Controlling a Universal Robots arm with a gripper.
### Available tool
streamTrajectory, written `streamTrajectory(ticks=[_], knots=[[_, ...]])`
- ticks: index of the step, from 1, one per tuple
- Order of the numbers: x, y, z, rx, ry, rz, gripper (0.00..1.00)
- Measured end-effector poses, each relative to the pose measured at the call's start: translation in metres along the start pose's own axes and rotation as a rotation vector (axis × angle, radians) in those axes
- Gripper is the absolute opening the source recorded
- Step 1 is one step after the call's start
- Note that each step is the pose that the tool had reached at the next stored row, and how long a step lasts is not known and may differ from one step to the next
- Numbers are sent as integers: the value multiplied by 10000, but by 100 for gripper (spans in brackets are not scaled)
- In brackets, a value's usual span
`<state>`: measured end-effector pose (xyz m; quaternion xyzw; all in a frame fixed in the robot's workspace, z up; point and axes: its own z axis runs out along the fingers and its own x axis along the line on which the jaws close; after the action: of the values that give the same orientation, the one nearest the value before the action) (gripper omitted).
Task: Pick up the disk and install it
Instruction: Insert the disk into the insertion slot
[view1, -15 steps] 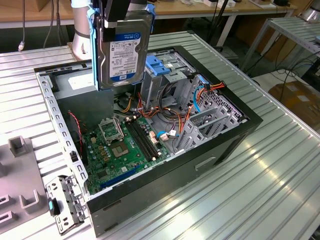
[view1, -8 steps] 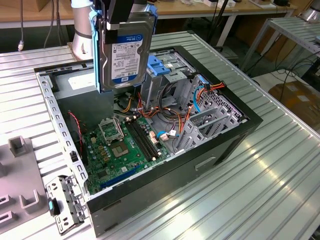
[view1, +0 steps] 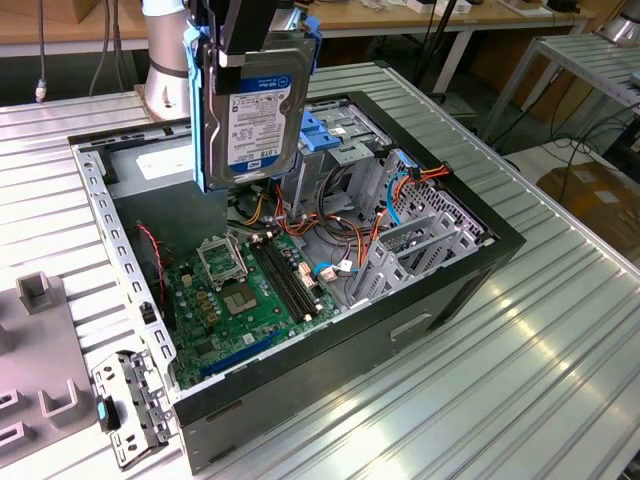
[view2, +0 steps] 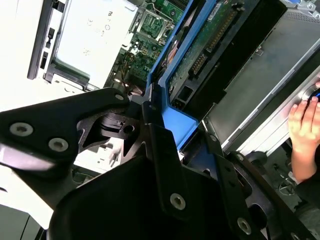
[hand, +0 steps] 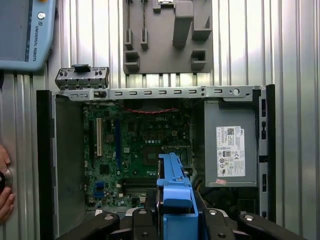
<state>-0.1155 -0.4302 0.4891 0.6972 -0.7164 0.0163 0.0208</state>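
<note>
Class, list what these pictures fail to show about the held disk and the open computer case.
- Exterior view: the gripper holding the disk is cut off by the top edge.
- Exterior view: the disk hides part of the drive cage behind it.
- First wrist view: the disk's label is hidden; it is seen edge-on.
- Second wrist view: a hand is cut off by the frame's edge.

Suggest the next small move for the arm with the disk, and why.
Probably shift toward the exterior view's right, keeping height. The end effector holds the disk upright above the open case, while the drive cage sits to that side, with orange cables beside it.
</note>
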Motion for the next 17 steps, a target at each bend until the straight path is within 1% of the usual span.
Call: streamTrajectory(ticks=[2,5,11,13,17], knots=[[0,0,0,0,0,0,37],[0,-29,0,0,0,0,37],[-4,-171,0,0,0,0,37],[-6,-237,0,0,0,-1,37],[1,-243,1,0,-1,0,37]])
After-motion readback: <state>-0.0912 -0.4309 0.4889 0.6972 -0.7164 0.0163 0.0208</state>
